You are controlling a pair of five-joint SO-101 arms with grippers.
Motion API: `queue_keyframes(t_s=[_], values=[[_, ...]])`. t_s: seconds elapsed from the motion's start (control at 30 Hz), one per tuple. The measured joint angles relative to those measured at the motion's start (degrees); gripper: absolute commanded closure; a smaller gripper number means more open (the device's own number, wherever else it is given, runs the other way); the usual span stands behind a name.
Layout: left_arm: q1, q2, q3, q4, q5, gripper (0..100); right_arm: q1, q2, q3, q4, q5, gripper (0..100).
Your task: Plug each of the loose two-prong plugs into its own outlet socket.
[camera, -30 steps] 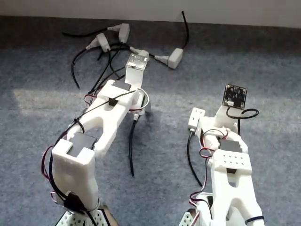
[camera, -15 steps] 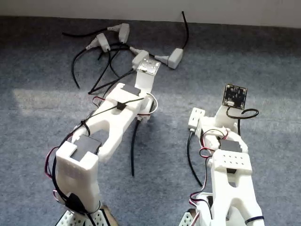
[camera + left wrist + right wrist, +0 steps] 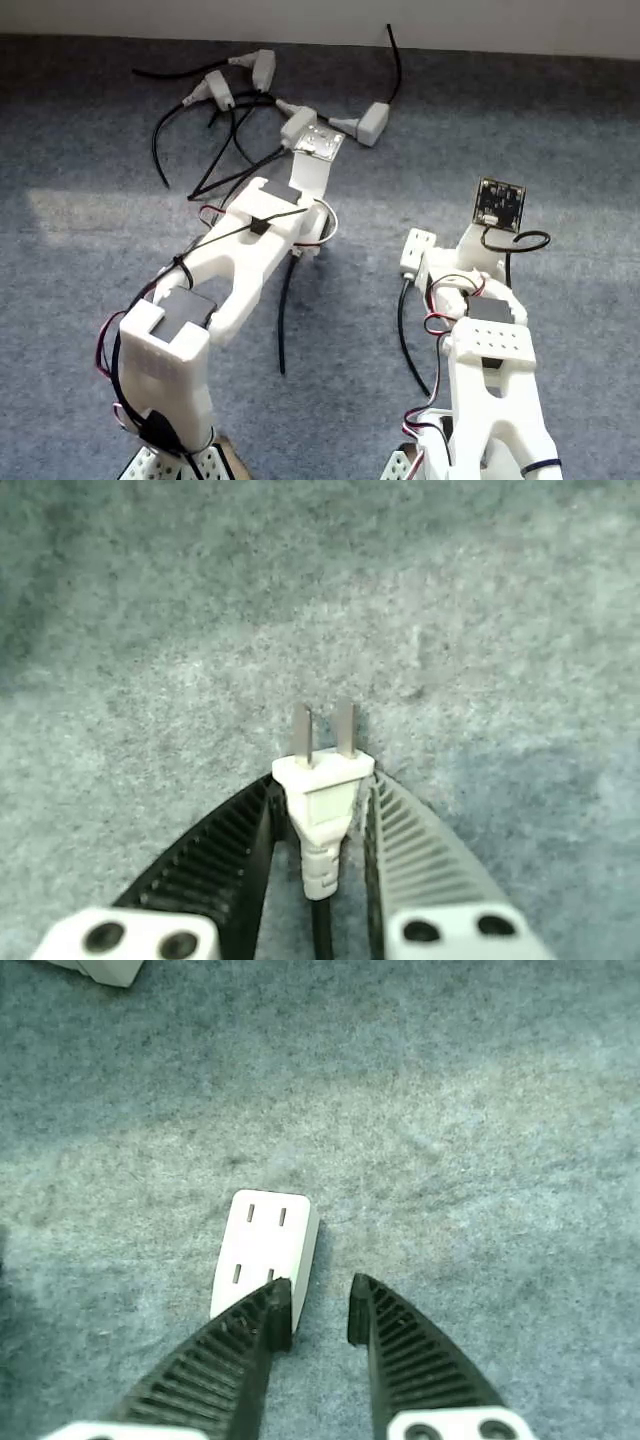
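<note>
**Plug gripped prongs-first; socket lies by the idle arm**

The left fingers (image 3: 410,850) pinch a white two-prong plug (image 3: 320,802) by its body. Both prongs stick out clear ahead over the grey bench (image 3: 500,630), probably so it can be pushed straight into slots. Its black cord (image 3: 280,320) hangs back under the arm. The right fingers (image 3: 400,1350) are slightly spread and hold nothing. One tip sits just by the edge of a white outlet socket (image 3: 262,1245) lying slots-up, seemingly placed to steady it. The other plugs and sockets (image 3: 262,68) lie tangled at the bench's far side.
</note>
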Motion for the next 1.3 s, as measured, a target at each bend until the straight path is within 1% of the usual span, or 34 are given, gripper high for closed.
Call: queue_keyframes(t_s=[0.27,0.37,0.43,0.53,0.63,0.73,0.83,0.9,1.07,1.13,1.3], values=[[0.1,0.2,-1.6,0.4,0.0,99,0.0,0.0,0.0,0.0,0.0,88.9],[0.5,0.4,-3.8,0.7,0.0,99,2.4,0.0,0.0,-0.1,0.0,88.9],[2.4,0.4,-5.0,0.9,0.0,99,4.7,0.0,0.0,-1.3,0.0,88.9],[7.1,0.4,-5.6,0.9,-0.1,99,7.3,0.0,0.0,-4.1,0.0,88.9],[12.2,0.4,-5.7,0.9,-0.3,99,7.3,0.0,0.0,-4.9,0.0,88.9],[13.3,0.4,-4.9,0.9,-0.3,99,7.7,0.0,0.0,-5.0,0.0,88.9],[10.4,0.4,-2.7,0.9,-0.1,99,7.5,0.0,0.2,-5.1,0.0,88.9],[7.6,0.4,-2.3,0.9,-0.2,97,7.5,0.0,1.2,-5.2,0.0,88.9],[0.4,0.3,-1.3,0.8,0.0,81,7.5,0.0,1.6,-5.3,0.0,88.9],[-1.6,0.2,-0.6,0.6,0.0,77,7.5,0.0,1.8,-5.3,0.0,88.9],[-4.7,0.1,-0.6,3.3,0.0,75,7.4,0.0,1.8,-5.3,0.0,88.9]])
